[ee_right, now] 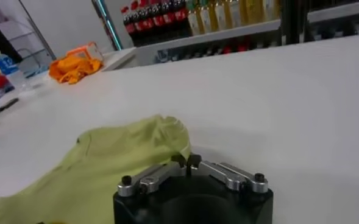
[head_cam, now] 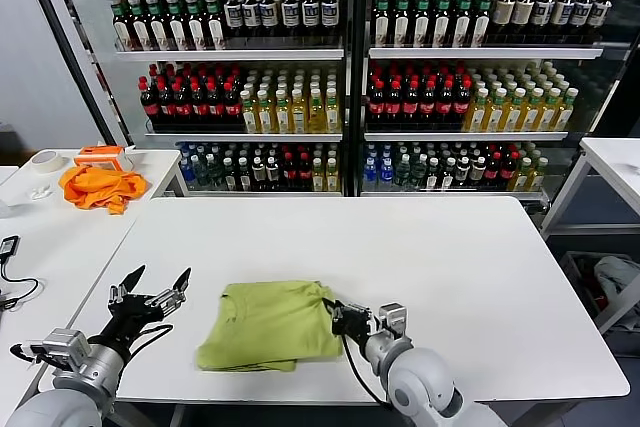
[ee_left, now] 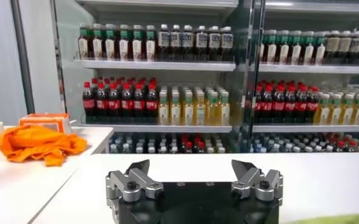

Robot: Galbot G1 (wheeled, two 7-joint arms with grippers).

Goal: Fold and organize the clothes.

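- One lime yellow-green T-shirt [head_cam: 268, 324] lies folded into a rough rectangle on the near part of the white surface [head_cam: 440, 257], between the two grippers; its collar edge faces the far side, and no lettering shows on the upper face
- The right gripper [head_cam: 334, 315] sits at the shirt's right edge with its fingers drawn together; in the right wrist view the fingertips meet on a raised fold of the cloth at that edge [ee_right: 188, 159], pinching the fabric
- The left gripper [head_cam: 152, 284] stands just left of the shirt, apart from it, jaws spread wide and holding nothing; two dark fingers point up and forward
- Both arms are cut off by the lower edge of the head view, so only their forearms and wrists can be seen
- One bright orange cloth [head_cam: 99, 187] lies crumpled on a second surface at far left, beside one orange and white box [head_cam: 104, 156] and one roll of tape [head_cam: 45, 160]
- A black cable [head_cam: 8, 277] trails off that surface's left edge, partly out of view
- Behind stands a glass-fronted cooler [head_cam: 350, 67] with two doors and three shelves of bottles each, too many and too closely packed to count
- At far right another surface and some pale cloth below it are cut off by the picture's edge
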